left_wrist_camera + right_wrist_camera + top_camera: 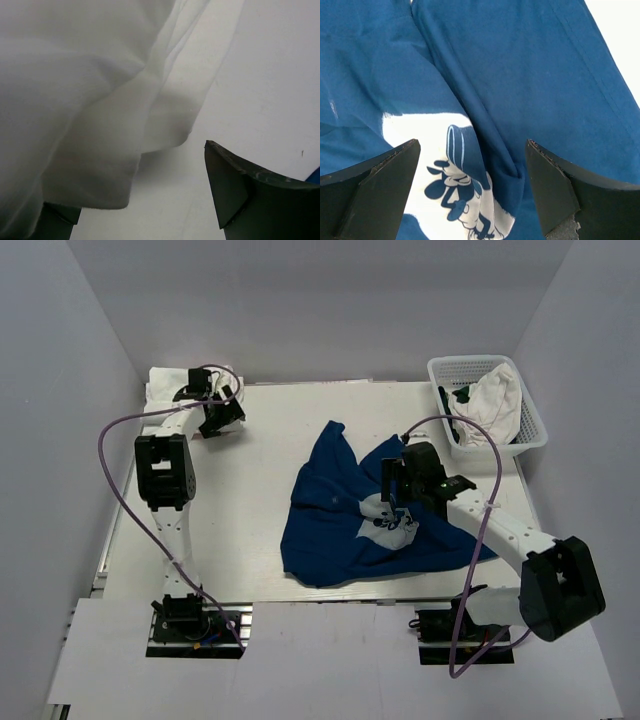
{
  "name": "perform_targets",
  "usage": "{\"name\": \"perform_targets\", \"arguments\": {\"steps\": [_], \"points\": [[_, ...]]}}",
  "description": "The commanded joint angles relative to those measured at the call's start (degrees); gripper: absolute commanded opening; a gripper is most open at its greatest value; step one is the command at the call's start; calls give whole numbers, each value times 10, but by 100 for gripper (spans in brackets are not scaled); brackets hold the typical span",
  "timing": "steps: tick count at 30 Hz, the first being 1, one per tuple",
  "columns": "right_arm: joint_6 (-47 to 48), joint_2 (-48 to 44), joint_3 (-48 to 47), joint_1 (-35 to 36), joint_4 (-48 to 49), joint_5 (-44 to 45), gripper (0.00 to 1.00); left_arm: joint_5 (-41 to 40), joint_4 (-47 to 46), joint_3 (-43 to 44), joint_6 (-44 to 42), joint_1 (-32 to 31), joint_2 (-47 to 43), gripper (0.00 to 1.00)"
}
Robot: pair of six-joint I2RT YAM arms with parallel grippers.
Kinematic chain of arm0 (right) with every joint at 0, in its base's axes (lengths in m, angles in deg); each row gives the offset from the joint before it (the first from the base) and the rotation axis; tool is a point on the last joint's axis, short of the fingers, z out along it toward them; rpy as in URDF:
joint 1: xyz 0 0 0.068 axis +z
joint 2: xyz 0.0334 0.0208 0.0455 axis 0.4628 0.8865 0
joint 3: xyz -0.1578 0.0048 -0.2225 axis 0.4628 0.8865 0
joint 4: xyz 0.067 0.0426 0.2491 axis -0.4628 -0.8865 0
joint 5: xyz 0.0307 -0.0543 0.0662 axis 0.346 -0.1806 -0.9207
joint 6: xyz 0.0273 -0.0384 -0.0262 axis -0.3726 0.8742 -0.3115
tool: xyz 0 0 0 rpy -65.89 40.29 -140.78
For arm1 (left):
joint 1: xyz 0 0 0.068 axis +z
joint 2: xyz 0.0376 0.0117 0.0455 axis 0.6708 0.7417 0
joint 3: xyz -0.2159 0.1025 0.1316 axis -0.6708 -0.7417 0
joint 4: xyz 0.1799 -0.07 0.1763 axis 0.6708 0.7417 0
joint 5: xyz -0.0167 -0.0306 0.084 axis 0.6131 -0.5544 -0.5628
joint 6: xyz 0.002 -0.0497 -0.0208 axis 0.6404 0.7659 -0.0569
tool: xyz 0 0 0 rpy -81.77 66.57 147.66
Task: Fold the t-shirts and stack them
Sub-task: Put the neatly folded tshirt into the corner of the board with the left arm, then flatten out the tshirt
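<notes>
A dark navy t-shirt [340,510] lies crumpled in the middle of the table, its pale cartoon print [385,525] partly folded in. My right gripper [393,498] hovers just above that print, open. In the right wrist view the print [440,150] and a raised navy fold [495,135] lie between the spread fingertips of the right gripper [472,145]. A white t-shirt [160,385] sits at the table's far left corner. My left gripper [222,418] is beside it, open. In the left wrist view the white cloth [75,100] drapes over the left gripper's [130,180] left finger; nothing is held.
A white lattice basket [535,435] stands at the back right with another white t-shirt [497,395] bunched in it. Bare tabletop [230,520] lies between the left arm and the navy shirt. Grey walls close in on both sides and at the back.
</notes>
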Motion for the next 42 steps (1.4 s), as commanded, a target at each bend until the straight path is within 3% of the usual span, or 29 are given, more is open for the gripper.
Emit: {"name": "perform_targets", "arguments": {"steps": [1, 7, 10, 17, 23, 24, 25, 27, 35, 42], "points": [[11, 13, -40, -5, -11, -4, 90, -10, -10, 64, -13, 8, 32, 99], [13, 30, -54, -10, -17, -17, 90, 15, -30, 64, -1, 8, 38, 99], [14, 25, -54, -11, -17, -23, 90, 15, -23, 39, 4, 8, -3, 99], [9, -1, -45, -12, -3, -23, 90, 64, -67, -219, 14, -10, -243, 99], [12, -26, -28, -12, 11, -36, 90, -67, 30, -306, 40, 14, -320, 99], [13, -28, -29, -12, 6, -34, 90, -76, 47, -300, 40, 21, -320, 99], [11, -30, -31, -13, 1, -31, 90, -134, 87, -289, 56, 21, -320, 99], [19, -35, -29, -14, 0, -27, 90, -145, 96, -264, 70, 45, -315, 99], [38, -20, -53, -17, -15, -5, 90, -106, 30, -145, 70, 110, -231, 99], [43, 15, -91, -24, -47, 37, 90, -51, 30, 28, 58, 135, -72, 99]]}}
